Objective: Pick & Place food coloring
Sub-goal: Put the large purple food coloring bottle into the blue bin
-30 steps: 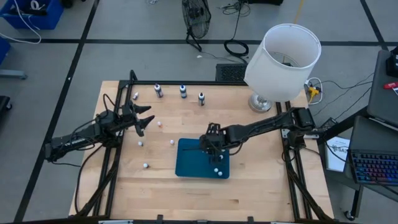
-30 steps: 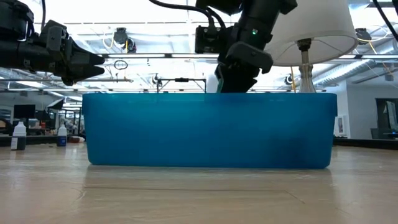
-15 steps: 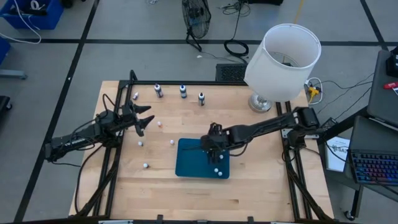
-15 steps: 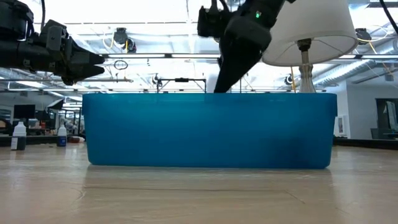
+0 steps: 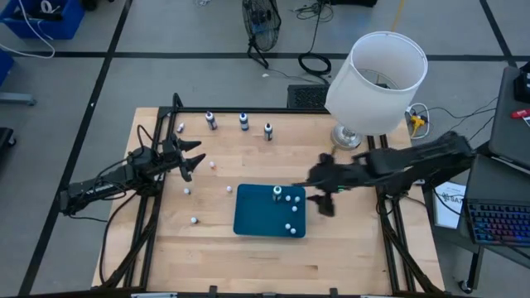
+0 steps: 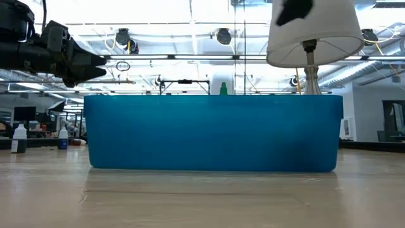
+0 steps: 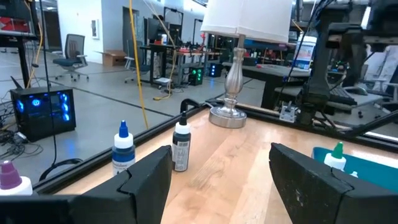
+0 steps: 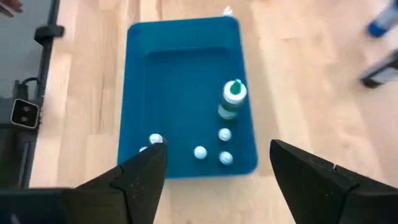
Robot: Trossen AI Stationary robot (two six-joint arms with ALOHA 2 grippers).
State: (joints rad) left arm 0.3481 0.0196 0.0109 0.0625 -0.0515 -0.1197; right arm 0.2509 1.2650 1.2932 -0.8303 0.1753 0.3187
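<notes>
One food coloring bottle (image 8: 231, 99) with a green cap stands upright in the blue tray (image 5: 252, 217), on the tray's floor. It also shows in the high view (image 5: 277, 193), and its tip shows above the tray wall in the low view (image 6: 223, 88). Three more food coloring bottles (image 5: 243, 122) stand in a row near the table's far edge. My right gripper (image 5: 320, 185) hangs open above the tray's right edge, holding nothing. My left gripper (image 5: 190, 157) waits open and level at the table's left side.
Small white caps (image 8: 224, 134) lie in the tray, and several more (image 5: 212, 164) lie on the wood to its left. A purple-capped bottle (image 5: 180, 127) sits at the far left. A lamp (image 5: 377, 79) with a white shade stands at the far right corner.
My right gripper has opened and let go of the green-capped bottle, then risen and drawn back toward the table's right edge, tipping upward. The bottle stays upright in the tray where it was set.
</notes>
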